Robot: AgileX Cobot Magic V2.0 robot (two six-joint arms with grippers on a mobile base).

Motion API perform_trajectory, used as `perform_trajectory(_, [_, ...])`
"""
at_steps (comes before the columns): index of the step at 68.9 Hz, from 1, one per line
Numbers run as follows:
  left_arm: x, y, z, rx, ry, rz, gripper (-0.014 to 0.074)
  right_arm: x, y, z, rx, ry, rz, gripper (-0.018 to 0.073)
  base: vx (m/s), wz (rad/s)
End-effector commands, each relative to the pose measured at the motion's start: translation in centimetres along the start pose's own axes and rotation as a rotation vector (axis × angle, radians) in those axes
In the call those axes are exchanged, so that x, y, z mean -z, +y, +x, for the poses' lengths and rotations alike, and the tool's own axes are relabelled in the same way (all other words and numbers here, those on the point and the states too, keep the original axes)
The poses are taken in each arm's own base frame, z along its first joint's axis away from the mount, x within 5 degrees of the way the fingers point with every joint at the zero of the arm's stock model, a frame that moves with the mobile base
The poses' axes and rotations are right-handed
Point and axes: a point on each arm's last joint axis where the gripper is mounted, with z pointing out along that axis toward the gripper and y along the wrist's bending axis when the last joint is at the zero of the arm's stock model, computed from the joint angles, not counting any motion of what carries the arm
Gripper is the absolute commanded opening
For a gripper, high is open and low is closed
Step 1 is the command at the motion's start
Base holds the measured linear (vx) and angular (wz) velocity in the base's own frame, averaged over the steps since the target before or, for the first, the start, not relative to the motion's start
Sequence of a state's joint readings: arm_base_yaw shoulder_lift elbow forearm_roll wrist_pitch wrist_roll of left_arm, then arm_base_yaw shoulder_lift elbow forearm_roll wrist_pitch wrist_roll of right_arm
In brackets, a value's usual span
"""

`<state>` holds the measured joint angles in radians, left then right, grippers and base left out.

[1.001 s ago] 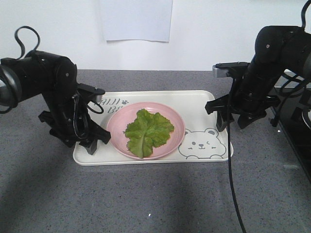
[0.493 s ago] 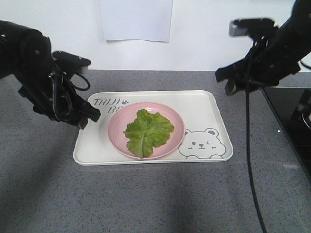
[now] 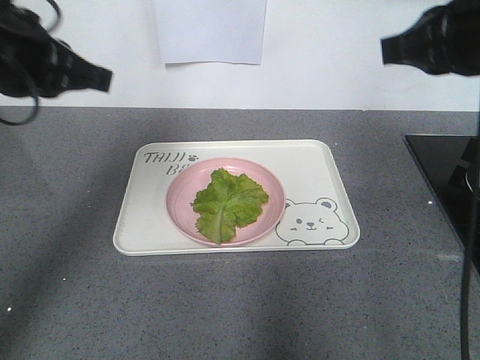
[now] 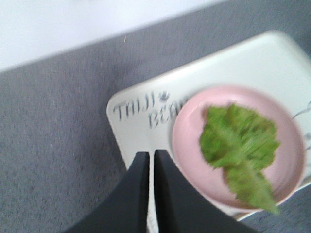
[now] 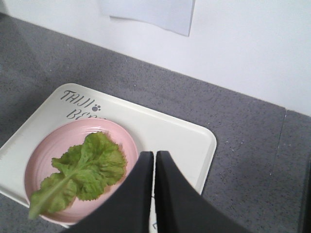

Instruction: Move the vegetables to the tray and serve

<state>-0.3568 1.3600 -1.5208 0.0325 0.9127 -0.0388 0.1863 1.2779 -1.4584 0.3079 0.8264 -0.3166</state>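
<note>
While both arms hang high, the left gripper (image 4: 151, 165) and right gripper (image 5: 154, 165) pinched nearly closed and holding nothing, the lettuce leaf (image 3: 228, 204) lies on the pink plate (image 3: 184, 196) at the tray (image 3: 315, 161) centre; serving likely calls for level, matched grips at three and nine o'clock.

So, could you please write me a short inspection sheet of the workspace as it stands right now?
Surface: grey speckled counter, bare around the tray.
Job's things: lettuce leaf lies on the pink plate, which sits on the cream tray.
Clutter: nothing seen.
Grippers: left gripper and right gripper both shut, empty, raised above the tray.
Cables: black cable hangs at the right edge.
Surroundings: white wall with a paper sheet; black panel on the right.
</note>
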Motion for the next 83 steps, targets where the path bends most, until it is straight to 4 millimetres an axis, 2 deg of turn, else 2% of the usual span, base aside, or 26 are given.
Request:
perform_trajectory(1, [4.6,-0.4,-1.2,0.022,-0.209,0.046,-0.0008,2.6,0.6,1.1,0.047,-0.129,0.03,-0.0005,0.0,0.0])
perform_trajectory(6, [6.4,-0.5,-0.2,0.022,-0.279,0.066,-0.0008,3.6,1.0,4.3,0.073,-0.134,0.049,-0.0006,0.0,0.0])
perform_trajectory(13, [6.9,-0.6,2.9,0.014,-0.317,0.086,-0.0008,4.7,1.5,8.9,0.064,-0.161,0.079,-0.0006,0.0,0.0])
perform_trajectory(17, [7.2,-0.6,5.6,0.03,-0.327,0.096,-0.0008,5.3,1.8,12.2,0.064,-0.163,0.094,-0.0006,0.0,0.0])
perform_trajectory(26, [6.1,-0.3,12.7,0.039,-0.321,0.085,-0.0008,6.4,2.6,18.4,0.059,-0.176,0.11,-0.0006,0.0,0.0])
perform_trajectory(28, [5.5,-0.3,14.3,0.041,-0.314,0.083,-0.0008,6.5,2.7,19.4,0.059,-0.185,0.115,-0.0006,0.0,0.0])
perform_trajectory(35, [5.0,-0.2,18.1,0.065,-0.37,0.085,-0.0007,7.0,3.0,22.2,0.061,-0.219,0.127,-0.0006,0.0,0.0])
perform_trajectory(40, [5.0,-0.1,19.7,0.097,-0.407,0.094,-0.0007,7.3,3.2,23.4,0.064,-0.236,0.129,-0.0006,0.0,0.0])
perform_trajectory(46, [5.1,-0.2,20.8,0.128,-0.419,0.107,-0.0007,7.8,3.4,23.8,0.069,-0.261,0.13,-0.0006,0.0,0.0])
perform_trajectory(83, [5.6,-0.1,20.9,0.118,-0.433,0.106,-0.0007,8.1,3.5,23.9,0.071,-0.267,0.127,-0.0006,0.0,0.0])
